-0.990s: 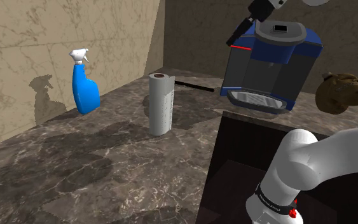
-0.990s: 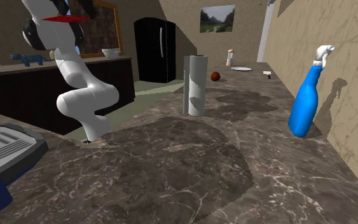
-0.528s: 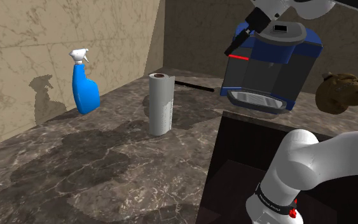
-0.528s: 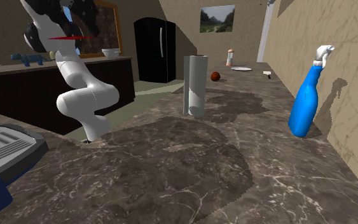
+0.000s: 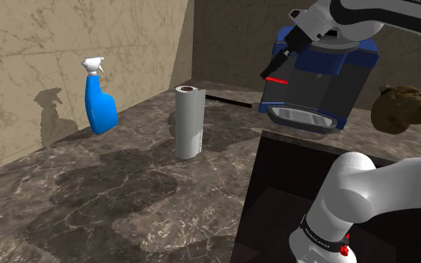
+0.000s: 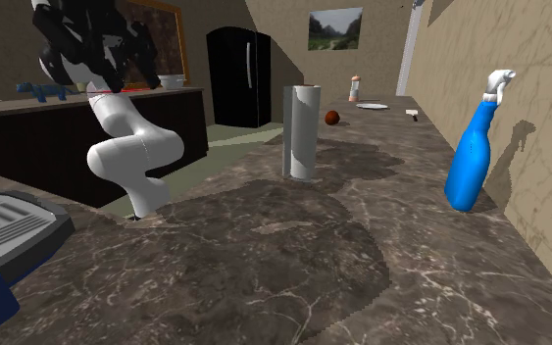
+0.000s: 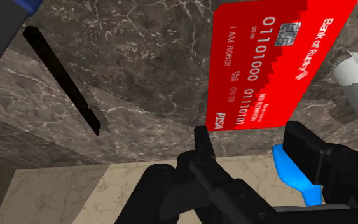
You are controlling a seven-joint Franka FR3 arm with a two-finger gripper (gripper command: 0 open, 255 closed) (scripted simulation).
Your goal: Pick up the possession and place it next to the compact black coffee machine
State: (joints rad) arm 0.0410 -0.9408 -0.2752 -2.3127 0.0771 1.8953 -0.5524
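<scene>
Fingers (image 7: 201, 145) of gripper (image 7: 250, 137): clamped on red bank card (image 7: 269, 63), held aloft. Coffee machine (image 5: 324, 82): card's three o'clock, shoulder view. Handling: lower flat to counter (image 5: 126, 179) beside it, release low.

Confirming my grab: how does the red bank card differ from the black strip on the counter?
The red bank card is a broad rectangle with white print and a chip; the black strip is long, narrow and plain. The card is off the counter, clasped by the pincer; the strip lies on the marble counter. Both look thin.
</scene>
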